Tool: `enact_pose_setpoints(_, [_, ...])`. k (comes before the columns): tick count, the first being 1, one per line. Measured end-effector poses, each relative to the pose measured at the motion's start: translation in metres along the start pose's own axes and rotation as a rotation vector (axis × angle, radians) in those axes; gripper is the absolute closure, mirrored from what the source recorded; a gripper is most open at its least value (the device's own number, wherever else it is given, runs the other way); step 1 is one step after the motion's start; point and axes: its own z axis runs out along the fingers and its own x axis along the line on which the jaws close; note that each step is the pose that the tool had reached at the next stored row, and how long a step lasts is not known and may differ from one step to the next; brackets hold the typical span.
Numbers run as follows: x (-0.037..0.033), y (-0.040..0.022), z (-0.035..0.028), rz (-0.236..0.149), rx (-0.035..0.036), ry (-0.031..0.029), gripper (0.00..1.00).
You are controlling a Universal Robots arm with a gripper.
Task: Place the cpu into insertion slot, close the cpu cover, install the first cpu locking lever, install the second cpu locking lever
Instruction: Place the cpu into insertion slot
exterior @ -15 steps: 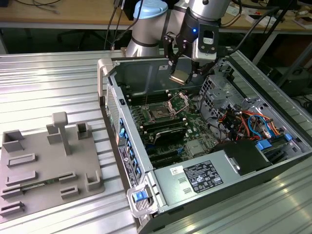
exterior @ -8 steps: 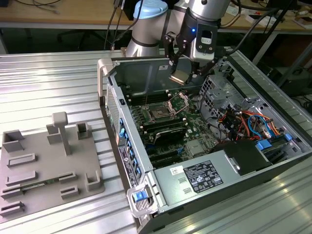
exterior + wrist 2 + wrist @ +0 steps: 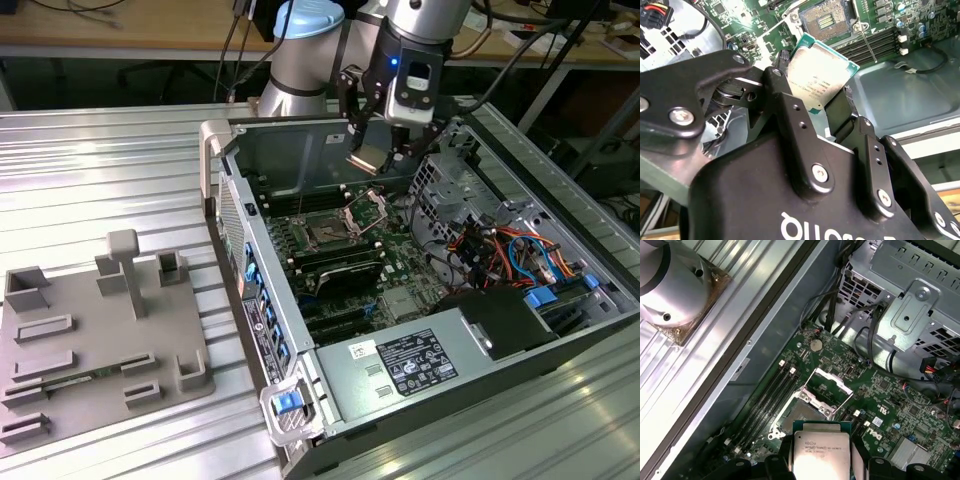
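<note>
My gripper (image 3: 375, 152) hangs inside the open computer case, shut on the cpu (image 3: 366, 157), a flat square chip with a dull silver top. Both wrist views show the cpu (image 3: 816, 75) (image 3: 821, 454) clamped between the black fingers (image 3: 785, 107). The insertion slot (image 3: 327, 231) lies lower down on the green board, a black square socket (image 3: 825, 16) (image 3: 796, 416). The cpu cover (image 3: 366, 207) stands swung up, open, beside the slot; in the first wrist view the cpu cover (image 3: 826, 386) is a silver frame with a window.
A metal drive cage (image 3: 452, 185) and bundled coloured cables (image 3: 505, 250) sit toward the exterior view's right of the slot. Long black memory slots (image 3: 335, 262) run beside it. A grey power supply (image 3: 400, 365) fills the near end. A grey fixture plate (image 3: 95, 335) lies outside on the table.
</note>
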Motion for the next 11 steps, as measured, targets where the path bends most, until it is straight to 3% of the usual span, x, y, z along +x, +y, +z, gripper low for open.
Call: enact_pose_setpoints(11, [0.0006,-0.0010,0.0015,0.093,-0.0018,-0.0082,0.45])
